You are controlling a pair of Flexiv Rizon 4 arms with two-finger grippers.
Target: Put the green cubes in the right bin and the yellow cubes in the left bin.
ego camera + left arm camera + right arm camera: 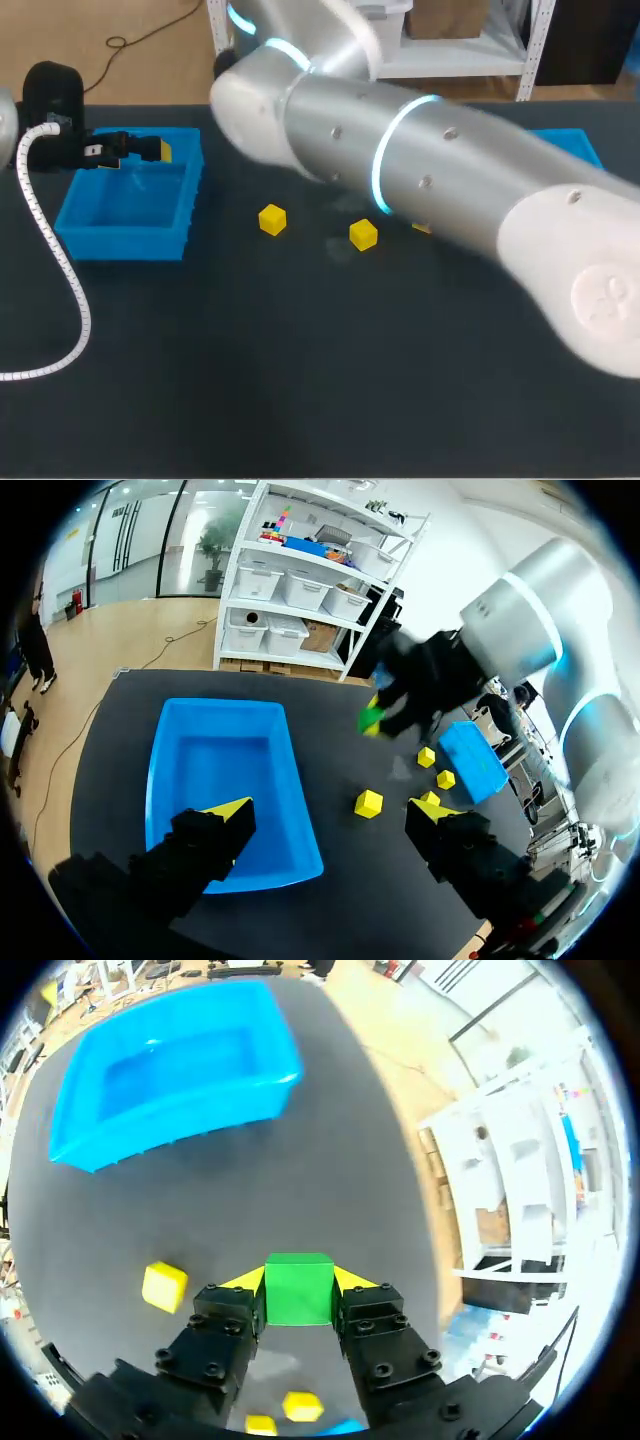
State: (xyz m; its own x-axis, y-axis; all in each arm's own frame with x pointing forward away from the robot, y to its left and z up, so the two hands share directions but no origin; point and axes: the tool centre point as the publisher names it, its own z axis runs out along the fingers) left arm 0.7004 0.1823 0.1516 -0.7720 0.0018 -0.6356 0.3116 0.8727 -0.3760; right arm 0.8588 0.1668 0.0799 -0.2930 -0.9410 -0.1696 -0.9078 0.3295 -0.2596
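Hidden: in the head view your right arm (420, 190) crosses from the right side almost to the left bin and covers much of the middle of the table. Its gripper and the green cube cannot be seen there. The right bin (577, 146) shows only as a blue corner behind the arm. A third yellow cube (421, 228) peeks out as a sliver under it.

Right wrist view: you see the right gripper (298, 1290) clamped on the green cube (298, 1287), one finger on each side face. It is held above the table, with the left bin (170, 1070) well ahead of the fingers.

Left wrist view: the left gripper (330, 820) has its fingers spread wide. One tip is over the left bin's inside and the other over the table. The far yellow cubes (427, 756) beside the right bin are small there.

Surface: the dark table (250, 360) carries two yellow cubes in plain sight, one (271, 219) just right of the left bin and one (363, 234) further right.
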